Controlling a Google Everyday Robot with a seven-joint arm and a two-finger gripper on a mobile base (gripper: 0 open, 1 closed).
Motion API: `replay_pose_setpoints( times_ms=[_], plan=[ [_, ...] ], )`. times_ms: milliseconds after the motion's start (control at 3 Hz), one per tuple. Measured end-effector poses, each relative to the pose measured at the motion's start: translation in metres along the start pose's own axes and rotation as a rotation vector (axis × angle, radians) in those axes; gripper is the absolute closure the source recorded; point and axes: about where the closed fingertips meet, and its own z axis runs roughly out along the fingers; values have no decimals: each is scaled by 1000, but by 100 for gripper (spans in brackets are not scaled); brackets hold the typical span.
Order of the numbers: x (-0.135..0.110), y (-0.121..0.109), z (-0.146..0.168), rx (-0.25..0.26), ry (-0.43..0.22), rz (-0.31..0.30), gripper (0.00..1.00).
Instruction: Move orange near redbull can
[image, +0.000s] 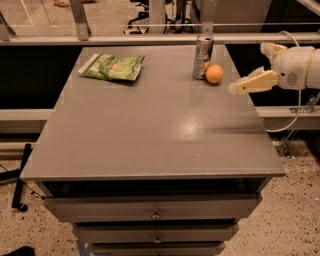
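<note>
The orange (214, 73) lies on the grey table (160, 135) near its far right edge, right beside the redbull can (202, 56), which stands upright just to its left. The two look almost touching. My gripper (249, 69) is to the right of the orange, over the table's right edge and clear of the fruit. It is open and empty; one cream finger (252, 83) points left toward the orange, and the other finger (271, 49) sits higher and farther back.
A flat green snack bag (112, 66) lies at the table's far left. Drawers (155, 214) run below the table's front edge. A rail and chair legs stand behind the table. A cable hangs at the right by my arm.
</note>
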Motion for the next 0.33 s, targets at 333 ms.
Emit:
replay_pose_setpoints(
  times_ms=[333],
  plan=[
    [-33, 35, -60, 3, -81, -6, 0]
  ],
)
